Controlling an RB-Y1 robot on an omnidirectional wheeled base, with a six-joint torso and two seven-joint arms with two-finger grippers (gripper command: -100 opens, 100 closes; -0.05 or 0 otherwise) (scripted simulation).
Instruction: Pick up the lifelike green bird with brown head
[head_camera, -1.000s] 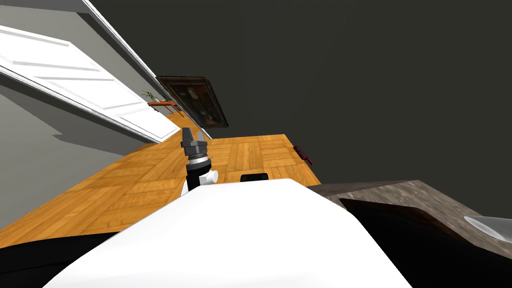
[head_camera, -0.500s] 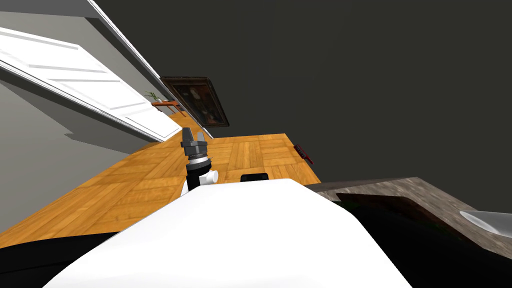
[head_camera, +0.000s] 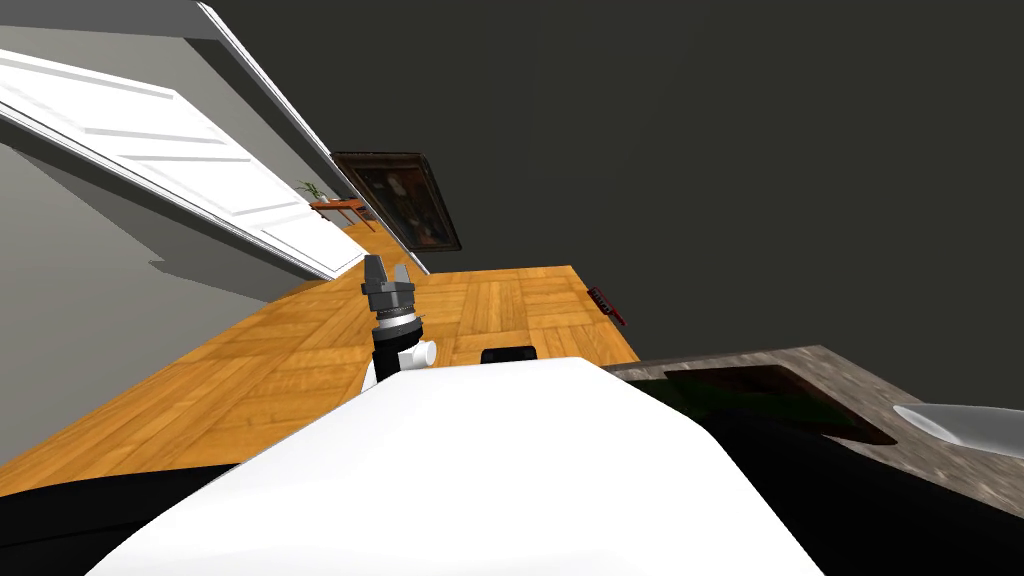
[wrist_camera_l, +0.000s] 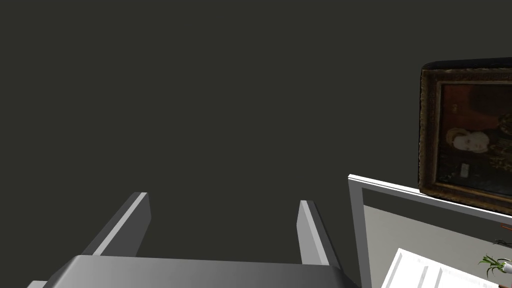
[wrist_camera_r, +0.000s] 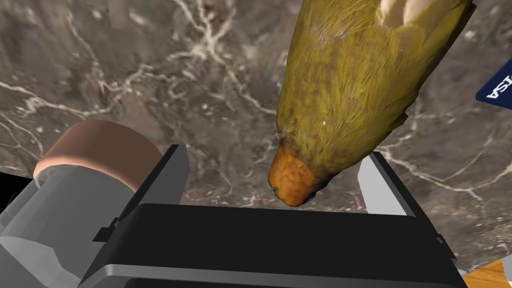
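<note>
Bird (wrist_camera_r: 345, 95): green, orange-brown head, on marble top (wrist_camera_r: 150, 75).
My right pincer (wrist_camera_r: 275, 154): spread, astride its head.
My left pincer (head_camera: 388, 266): spread, head view's centre.

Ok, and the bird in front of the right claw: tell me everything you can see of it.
The bird looks lifelike, with fine olive-green feathers, an orange-brown head and a pale patch towards its far end, which the picture's edge cuts off. It lies on a grey-brown marbled surface. Its head points at the right claw and sits between the open fingers; neither seems to press it.
</note>
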